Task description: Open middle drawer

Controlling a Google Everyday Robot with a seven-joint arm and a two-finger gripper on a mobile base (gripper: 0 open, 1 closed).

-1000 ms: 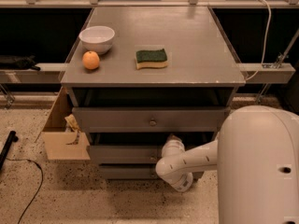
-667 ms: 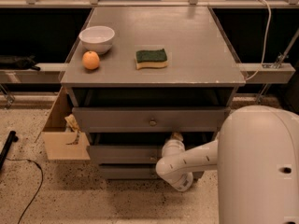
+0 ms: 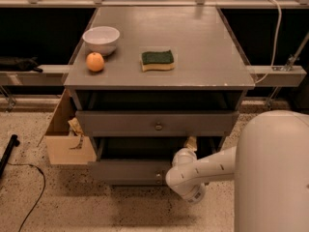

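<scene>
1. Since the camera looks down from above and in front, you get the whole grey counter plus the drawer fronts under it.
2. Up on the counter there's a white bowl at the back left and an orange just in front of it, nearly touching. A green-and-yellow sponge lies flat nearer the centre, well apart from both.
3. The top drawer has a small round knob at its centre, with a dark gap above its front.
4. The middle drawer sits right below it, a grey front with a second knob at its centre. There's a dark strip above this front too, so it looks slid out a little, though I wouldn't swear to it from this angle.
5. The white arm comes in from the lower right, out of the big white robot body, and bends up at the right end of the middle drawer's front.
6. The gripper is tucked into the dark gap between the two fronts, a bit right of centre and just above the middle drawer's front. Only a tan bit pokes out, so I can't tell how the jaws stand.
7. Left of the drawers, an open cardboard box stands on the speckled floor, right against the counter's side. A black cable curls further left.
</scene>
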